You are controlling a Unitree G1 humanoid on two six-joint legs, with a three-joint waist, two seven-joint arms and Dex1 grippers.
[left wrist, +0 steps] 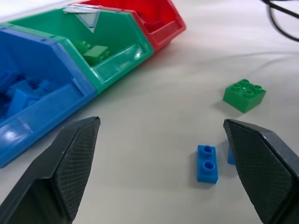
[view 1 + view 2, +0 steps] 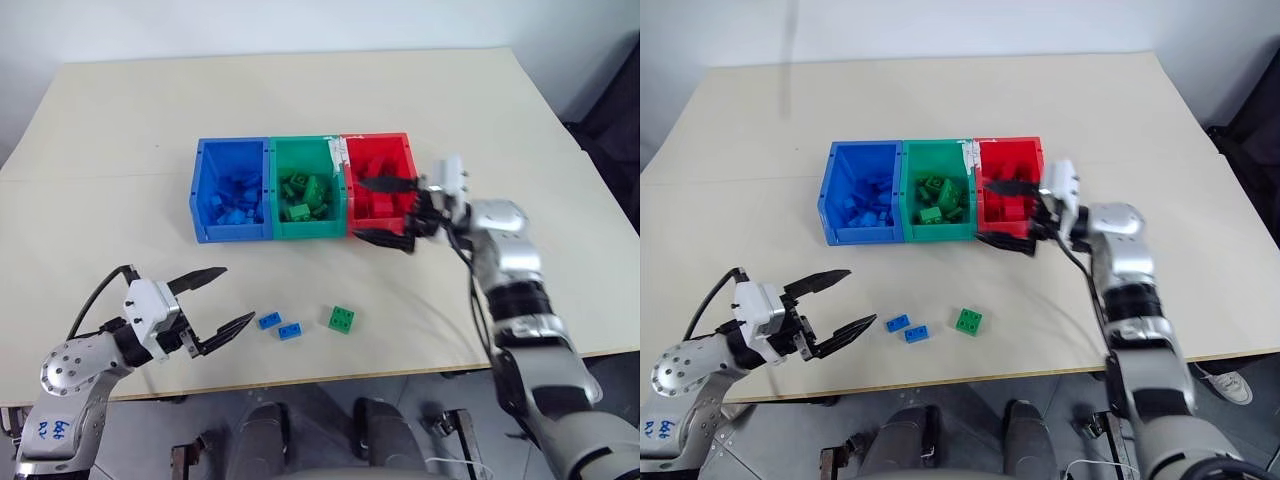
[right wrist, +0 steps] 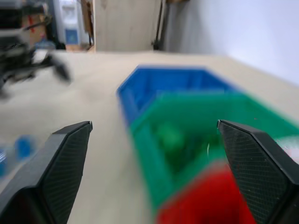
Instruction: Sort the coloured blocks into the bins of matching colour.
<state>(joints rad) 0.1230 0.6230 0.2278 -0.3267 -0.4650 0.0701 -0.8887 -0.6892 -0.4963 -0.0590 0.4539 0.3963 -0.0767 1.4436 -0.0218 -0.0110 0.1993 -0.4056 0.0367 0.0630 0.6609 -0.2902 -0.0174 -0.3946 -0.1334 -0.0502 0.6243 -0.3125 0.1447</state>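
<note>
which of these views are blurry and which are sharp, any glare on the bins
Right wrist view: smeared with motion blur, the joined blue, green and red plastic bins soft-edged. Left wrist view: sharp, studs crisp on the small green plastic brick; pale glare along the bins' front lips. Head views: evenly lit, soft shadows under the open left gripper.

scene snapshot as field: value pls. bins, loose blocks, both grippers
bins: blue bin, green bin, red bin, joined in a row on the table; each holds blocks of its own colour
loose blocks: two blue blocks and one green block, on the table in front of the bins
left gripper: open, empty, beside the blue blocks
right gripper: open, empty, at the red bin's front right corner
sorting left: three blocks
</note>
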